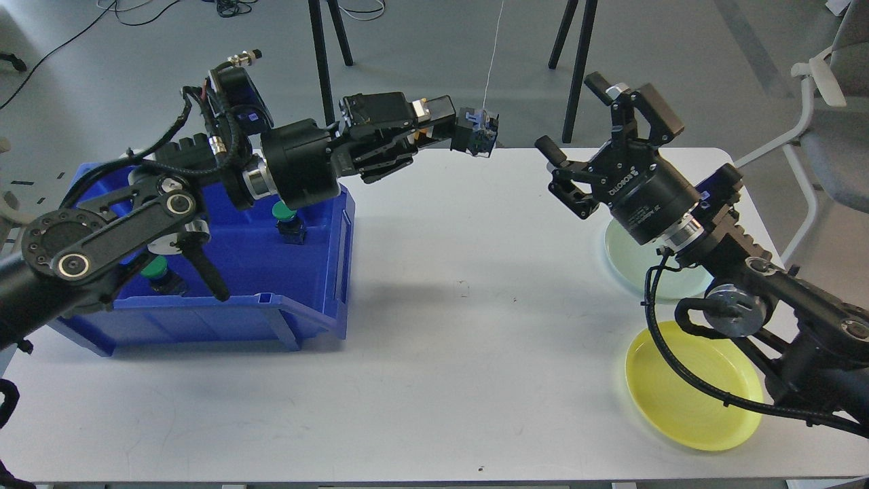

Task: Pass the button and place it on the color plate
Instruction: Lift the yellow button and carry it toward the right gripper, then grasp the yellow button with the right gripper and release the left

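Note:
My left gripper point(449, 125) reaches out above the table's far edge, shut on a button point(479, 132) with a black body; a bit of yellow shows between the fingers. My right gripper point(569, 113) is open and empty. It faces the button from the right, a short gap away. A pale green plate point(628, 261) and a yellow plate point(679, 401) lie at the right, both partly behind my right arm. A blue bin point(271, 316) at the left holds two green buttons, one near its right wall point(285, 211) and one at the front left point(155, 269).
My left arm's links cross over the bin's left and back parts. Black stand legs point(324, 68) and a white cable point(494, 61) are on the floor behind the table. A grey chair point(831, 129) stands at the far right.

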